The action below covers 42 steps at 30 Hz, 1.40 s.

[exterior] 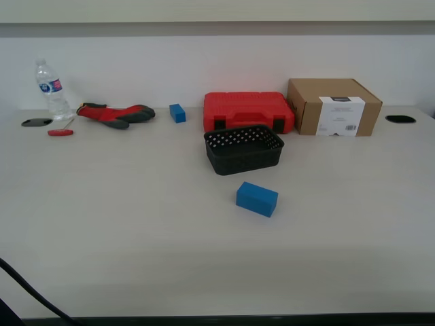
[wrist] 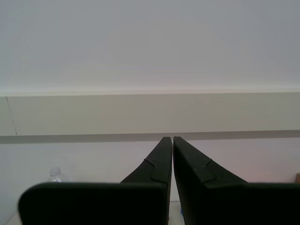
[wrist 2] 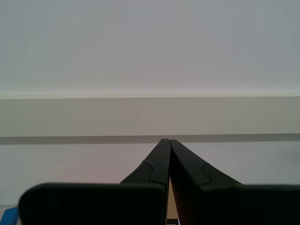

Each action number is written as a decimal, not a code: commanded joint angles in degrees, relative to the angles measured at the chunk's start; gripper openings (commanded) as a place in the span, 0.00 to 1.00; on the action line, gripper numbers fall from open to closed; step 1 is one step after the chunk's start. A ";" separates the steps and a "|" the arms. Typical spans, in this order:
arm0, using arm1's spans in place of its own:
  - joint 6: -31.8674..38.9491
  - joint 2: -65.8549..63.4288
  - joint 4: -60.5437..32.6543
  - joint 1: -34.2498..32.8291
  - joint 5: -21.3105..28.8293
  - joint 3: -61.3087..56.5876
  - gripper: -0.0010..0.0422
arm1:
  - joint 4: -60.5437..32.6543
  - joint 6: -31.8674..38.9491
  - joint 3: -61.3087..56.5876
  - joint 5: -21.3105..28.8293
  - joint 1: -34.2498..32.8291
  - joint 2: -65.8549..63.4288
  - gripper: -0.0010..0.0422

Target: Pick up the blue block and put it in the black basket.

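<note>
The blue block lies on the white table, just in front of the black basket, apart from it. The basket stands upright near the table's middle and looks empty. Neither gripper shows in the exterior view. In the first wrist view my first gripper is shut with nothing between its fingers, raised and facing the far wall. In the second wrist view my second gripper is shut and empty too, also facing the wall. Neither wrist view shows the block or basket.
A red tool case stands behind the basket. A cardboard box is at the back right. A small blue cube, a red-grey glove, a red tool and a water bottle line the back left. A black cable crosses the near left corner.
</note>
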 commanded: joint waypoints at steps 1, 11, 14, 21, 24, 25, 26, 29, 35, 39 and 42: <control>0.02 0.02 0.13 0.00 0.00 0.11 0.02 | 0.28 0.00 0.02 0.15 0.00 0.00 0.02; 0.02 0.02 0.04 0.00 0.00 0.11 0.02 | -17.59 14.29 7.72 25.55 -12.02 15.78 0.02; 0.02 0.02 0.04 0.00 0.00 0.11 0.02 | -25.16 30.99 11.50 22.01 -21.68 25.16 0.02; 0.00 0.02 0.02 0.04 0.00 0.11 0.02 | -42.49 49.81 25.11 10.64 -35.34 46.10 0.02; 0.02 0.02 0.02 0.04 0.00 0.11 0.02 | -46.58 51.56 30.77 7.76 -38.75 53.53 0.02; 0.02 0.02 0.00 0.04 0.00 0.11 0.02 | -48.24 51.54 32.72 7.85 -39.50 55.58 0.02; 0.02 0.02 0.00 0.04 0.00 0.11 0.02 | -49.59 51.34 34.60 7.87 -40.30 57.46 0.02; 0.02 0.02 0.02 0.04 0.00 0.11 0.02 | -52.76 50.16 39.54 7.85 -42.71 61.99 0.02; 0.02 0.02 0.00 0.04 0.00 0.11 0.02 | -61.66 47.93 48.13 7.85 -46.23 69.81 0.02; 0.02 0.02 -0.02 0.04 0.00 0.11 0.02 | -65.16 45.40 52.39 7.85 -47.28 74.38 0.02; 0.02 0.02 -0.02 0.04 0.00 0.11 0.02 | -68.54 44.98 55.60 7.54 -47.91 76.39 0.02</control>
